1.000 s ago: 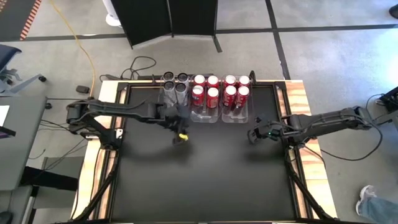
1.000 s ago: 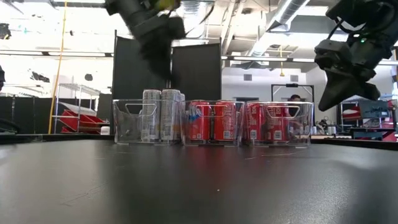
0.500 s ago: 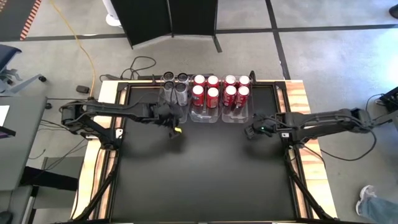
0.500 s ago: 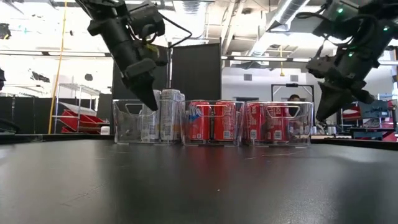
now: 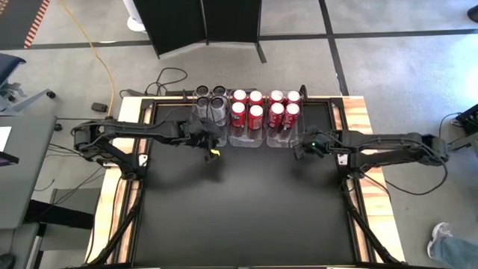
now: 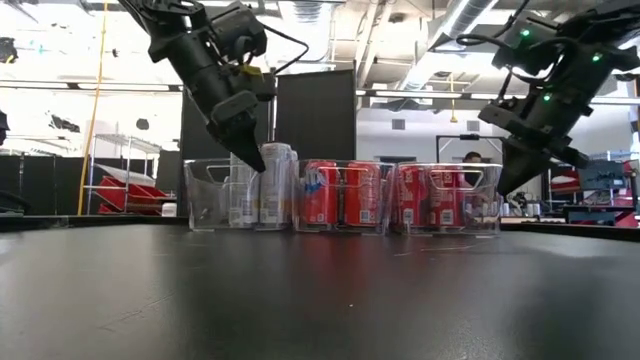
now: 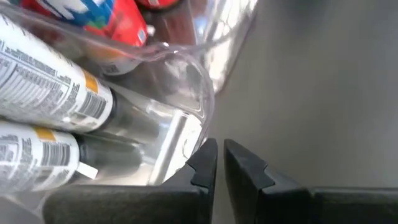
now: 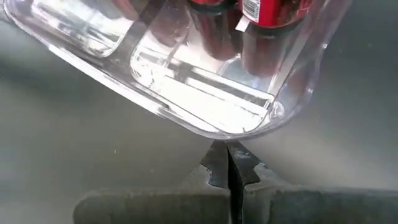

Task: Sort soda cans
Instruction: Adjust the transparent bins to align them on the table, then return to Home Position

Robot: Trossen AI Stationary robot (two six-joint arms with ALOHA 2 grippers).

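Note:
Three clear bins stand in a row at the table's far edge. The left bin (image 5: 202,123) holds several silver-grey cans (image 5: 210,99), upright. The middle bin and the right bin (image 5: 284,140) hold several red cans (image 5: 247,104) each, also upright (image 6: 345,195). My left gripper (image 5: 212,148) is shut but for a thin slit and points down at the left bin's near right corner (image 7: 202,118). My right gripper (image 5: 301,149) is shut, and its tips stand at the right bin's near wall (image 8: 211,124). My left gripper (image 7: 217,158) comes from above, slanting to the right, with its fingertips at the left bin's near right corner; I cannot tell whether they touch it. My right gripper (image 8: 228,152) has its shut tips close under the right bin's rounded near wall; whether they touch it, I cannot tell.
The black tabletop (image 5: 246,202) stretches toward the near edge in front of the bins. Wooden side rails (image 5: 366,119) and arm bases flank it. Cables lie on the floor (image 5: 168,75) beyond the far edge.
My left gripper has moved toward the far edge and down, from in front of the bins to the left bin's near corner. My right gripper has moved toward the far edge, down to the right bin's near side.

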